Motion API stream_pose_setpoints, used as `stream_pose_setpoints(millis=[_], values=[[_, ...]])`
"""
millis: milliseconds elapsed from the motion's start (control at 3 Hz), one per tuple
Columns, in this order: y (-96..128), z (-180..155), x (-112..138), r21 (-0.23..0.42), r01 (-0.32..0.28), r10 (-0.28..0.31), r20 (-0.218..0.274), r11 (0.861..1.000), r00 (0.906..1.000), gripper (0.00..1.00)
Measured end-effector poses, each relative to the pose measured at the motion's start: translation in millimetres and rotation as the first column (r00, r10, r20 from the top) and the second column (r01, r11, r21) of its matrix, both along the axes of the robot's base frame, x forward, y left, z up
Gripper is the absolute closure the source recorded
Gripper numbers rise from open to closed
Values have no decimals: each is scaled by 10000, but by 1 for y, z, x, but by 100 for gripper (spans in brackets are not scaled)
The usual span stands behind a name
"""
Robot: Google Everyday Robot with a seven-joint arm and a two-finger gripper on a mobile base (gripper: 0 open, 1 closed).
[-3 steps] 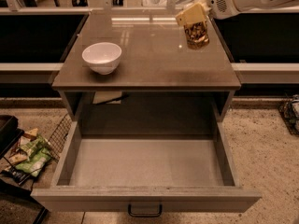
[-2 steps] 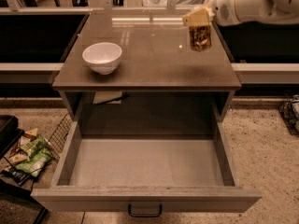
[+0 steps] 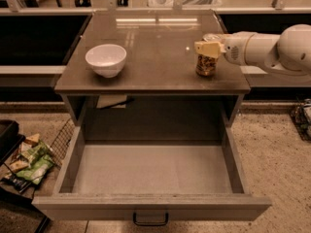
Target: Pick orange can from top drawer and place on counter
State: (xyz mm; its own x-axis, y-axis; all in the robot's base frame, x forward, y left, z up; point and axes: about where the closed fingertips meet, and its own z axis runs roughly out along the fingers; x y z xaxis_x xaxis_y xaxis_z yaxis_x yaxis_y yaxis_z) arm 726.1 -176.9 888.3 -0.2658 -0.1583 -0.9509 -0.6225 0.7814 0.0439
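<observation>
Gripper (image 3: 207, 51) clenched on top of orange can (image 3: 205, 67), can standing on counter (image 3: 160, 57) beneath my fingers (image 3: 204, 47), top drawer (image 3: 146, 206) open below-left

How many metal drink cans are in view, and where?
1. The small orange-brown metal drink can stands at the right of the glossy brown counter, its top in the robot's gripper. The dark recess under the counter could hide more.
</observation>
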Motion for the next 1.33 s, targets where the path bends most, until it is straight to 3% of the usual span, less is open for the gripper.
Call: stream_pose_setpoints(millis=[1333], values=[[0,12,0,0,-1,1,0,10000,10000,4]])
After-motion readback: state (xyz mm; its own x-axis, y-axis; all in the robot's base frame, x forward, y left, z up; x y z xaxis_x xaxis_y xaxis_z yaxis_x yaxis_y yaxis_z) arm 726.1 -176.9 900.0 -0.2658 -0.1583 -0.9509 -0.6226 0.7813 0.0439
